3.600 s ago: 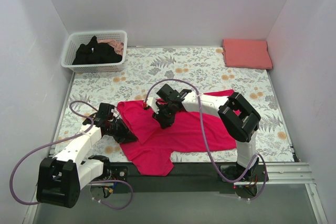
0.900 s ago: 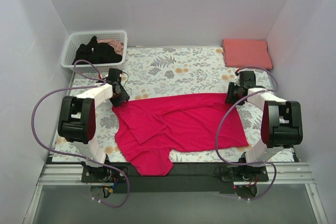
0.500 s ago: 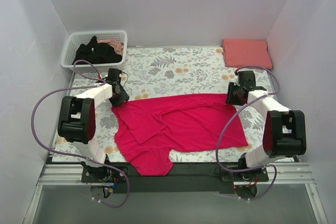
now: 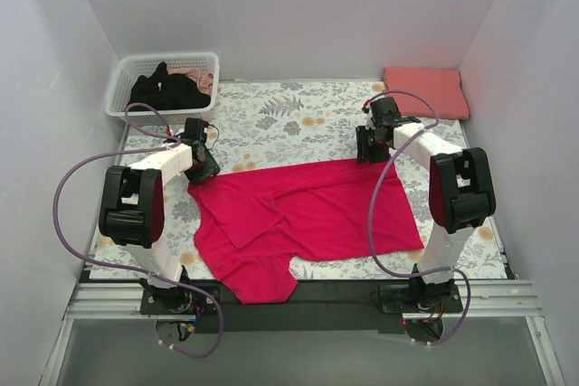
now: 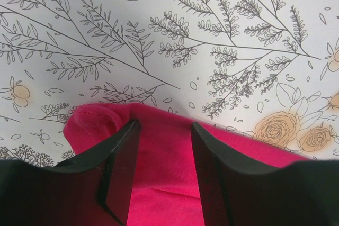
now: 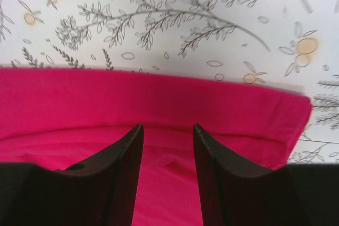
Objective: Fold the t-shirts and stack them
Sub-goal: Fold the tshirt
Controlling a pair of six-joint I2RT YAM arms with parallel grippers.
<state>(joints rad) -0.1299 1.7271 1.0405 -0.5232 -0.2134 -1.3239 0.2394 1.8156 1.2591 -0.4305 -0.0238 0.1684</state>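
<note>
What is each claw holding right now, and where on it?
Left claw straddles the far left corner of the crimson t-shirt, right claw its far right edge. Neither pinches the fabric.

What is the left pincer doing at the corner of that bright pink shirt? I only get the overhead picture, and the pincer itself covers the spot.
Observer: Its wrist camera shows the left pincer with its fingers apart and the crimson t-shirt showing between them. It is not pinching the fabric.
Operator: Is the corner lying flat there?
Observer: No. A small bunched lump of hem sits just outside one finger, on the floral cloth.
Operator: And the other pincer?
Observer: The right pincer also has its fingers apart over the shirt. The shirt's far edge looks doubled over into a band, though that picture is blurred.
</note>
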